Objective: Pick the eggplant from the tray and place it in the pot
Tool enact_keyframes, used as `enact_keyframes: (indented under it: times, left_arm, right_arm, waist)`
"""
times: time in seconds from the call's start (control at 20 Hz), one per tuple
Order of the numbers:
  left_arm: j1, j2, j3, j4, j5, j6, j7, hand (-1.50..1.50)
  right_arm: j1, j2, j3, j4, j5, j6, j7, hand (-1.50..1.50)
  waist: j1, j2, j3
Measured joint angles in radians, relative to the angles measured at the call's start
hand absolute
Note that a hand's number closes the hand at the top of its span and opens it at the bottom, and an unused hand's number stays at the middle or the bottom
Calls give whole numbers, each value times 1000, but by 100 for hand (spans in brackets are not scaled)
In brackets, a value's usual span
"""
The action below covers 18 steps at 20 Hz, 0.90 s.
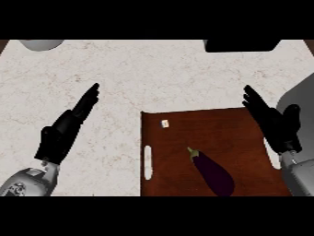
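A dark purple eggplant (213,173) with a green stem lies on the brown wooden tray (186,138), near the tray's lower middle. My right hand (276,123) hovers at the tray's right edge, fingers straight and open, up and to the right of the eggplant and apart from it. Out on the counter to the left of the tray, my left hand (65,129) is open with fingers stretched out, holding nothing. The grey pot (307,99) shows only in part at the right edge, behind my right hand.
A small white tag (165,123) lies on the tray's upper left. A grey bowl-like object (41,44) sits at the counter's far left corner. A black object (242,45) stands at the far edge. Pale marble counter (159,78) stretches between them.
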Motion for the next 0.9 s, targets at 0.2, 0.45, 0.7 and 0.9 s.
enact_keyframes:
  times: [0.2,0.45,0.7,0.9]
  left_arm:
    - [-36,-27,37,-6,9,25,-31,0]
    - [-74,-70,96,-22,44,66,-71,0]
    - [-94,-101,161,-12,82,97,-105,0]
    - [-103,-112,194,10,97,107,-126,0]
  right_arm:
    - [-104,38,60,-39,-73,191,-1,150]
    - [-297,-2,128,-108,-33,429,-89,-150]
    - [-391,-81,161,-96,22,703,-322,-150]
    - [-460,-136,156,-66,90,843,-504,-150]
  waist:
    - [71,1,2]
    - [164,2,-1]
    - [152,20,4]
    - [133,24,6]
